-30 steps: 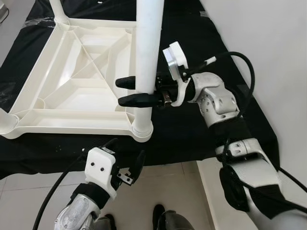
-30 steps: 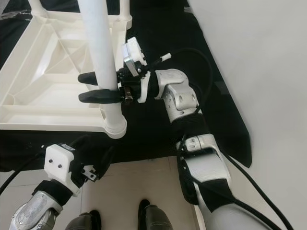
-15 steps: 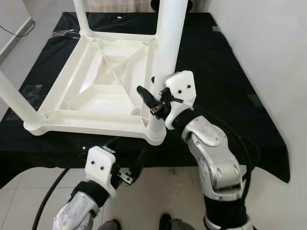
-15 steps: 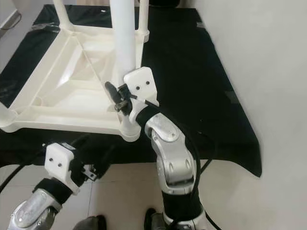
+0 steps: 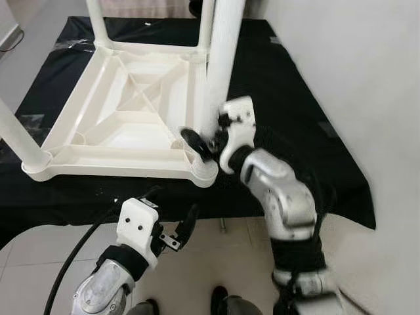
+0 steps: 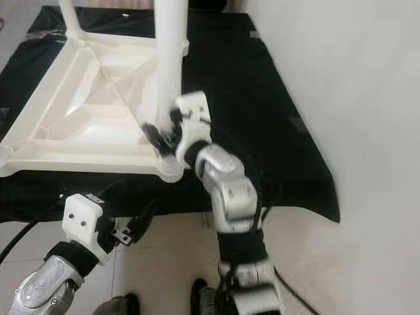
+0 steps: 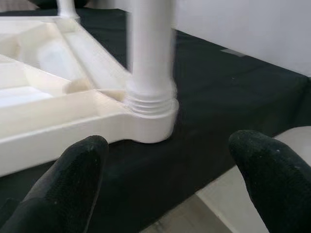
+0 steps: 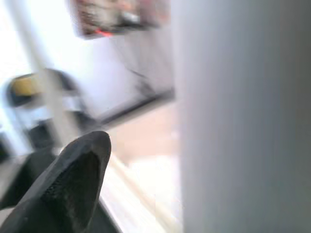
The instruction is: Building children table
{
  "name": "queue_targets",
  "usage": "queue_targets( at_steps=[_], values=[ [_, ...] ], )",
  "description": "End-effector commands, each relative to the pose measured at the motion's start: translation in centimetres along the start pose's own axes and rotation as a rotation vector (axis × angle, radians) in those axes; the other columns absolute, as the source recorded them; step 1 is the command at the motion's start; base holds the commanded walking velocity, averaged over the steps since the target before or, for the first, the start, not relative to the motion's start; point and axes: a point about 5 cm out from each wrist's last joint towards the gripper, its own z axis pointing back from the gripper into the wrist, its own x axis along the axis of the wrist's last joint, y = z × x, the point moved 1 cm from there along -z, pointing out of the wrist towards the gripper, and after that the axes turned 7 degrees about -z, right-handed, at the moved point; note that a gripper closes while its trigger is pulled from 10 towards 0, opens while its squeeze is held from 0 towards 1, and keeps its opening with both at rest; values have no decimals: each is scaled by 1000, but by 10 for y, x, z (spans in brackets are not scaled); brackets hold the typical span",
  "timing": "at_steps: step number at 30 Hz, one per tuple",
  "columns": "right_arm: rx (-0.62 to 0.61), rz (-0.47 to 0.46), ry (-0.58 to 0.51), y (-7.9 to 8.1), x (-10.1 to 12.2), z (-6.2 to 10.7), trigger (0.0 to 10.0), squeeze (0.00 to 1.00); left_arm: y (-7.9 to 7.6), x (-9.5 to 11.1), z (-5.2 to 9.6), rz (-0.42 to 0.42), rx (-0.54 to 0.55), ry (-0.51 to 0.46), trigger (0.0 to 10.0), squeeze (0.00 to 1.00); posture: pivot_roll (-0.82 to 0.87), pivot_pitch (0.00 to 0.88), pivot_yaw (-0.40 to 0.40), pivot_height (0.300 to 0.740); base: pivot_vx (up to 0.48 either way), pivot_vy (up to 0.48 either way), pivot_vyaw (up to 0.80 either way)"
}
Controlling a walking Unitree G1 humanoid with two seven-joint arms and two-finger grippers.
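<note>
A white plastic children's table [image 5: 125, 111] lies upside down on a black cloth [image 5: 275, 98]. Its near right leg [image 5: 222, 65] stands upright in the threaded corner socket [image 5: 205, 172]. My right gripper [image 5: 202, 141] is low at that leg, just above the socket. One black finger [image 5: 192, 143] shows on the leg's left side and the other is hidden behind the leg. In the blurred right wrist view a gap separates the finger [image 8: 68, 179] from the leg [image 8: 243, 116]. My left gripper [image 5: 174, 211] hangs open over the floor below the table corner, holding nothing [image 7: 170, 170].
Three more legs stand at the other corners: near left [image 5: 16, 138], far left [image 5: 97, 23] and far right [image 5: 207, 20]. A white wall [image 5: 354, 79] runs close along the right. Tiled floor [image 5: 216, 256] lies between me and the cloth's edge.
The camera has shifted. My right wrist has swung from reaching across the leg's side down to its base and turned. The left gripper has stayed where it was.
</note>
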Motion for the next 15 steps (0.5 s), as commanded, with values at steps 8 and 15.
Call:
queue_targets(
  at_steps=[8,15],
  values=[
    [393,86,51,-3,-6,2,10000,0,-7,3,12,2,3,17,10000,0,160,302,-136,740,0,0,0],
    [503,92,80,-11,-3,-7,10000,0,-9,4,21,0,18,37,10000,0,189,322,-134,740,0,0,0]
  ],
)
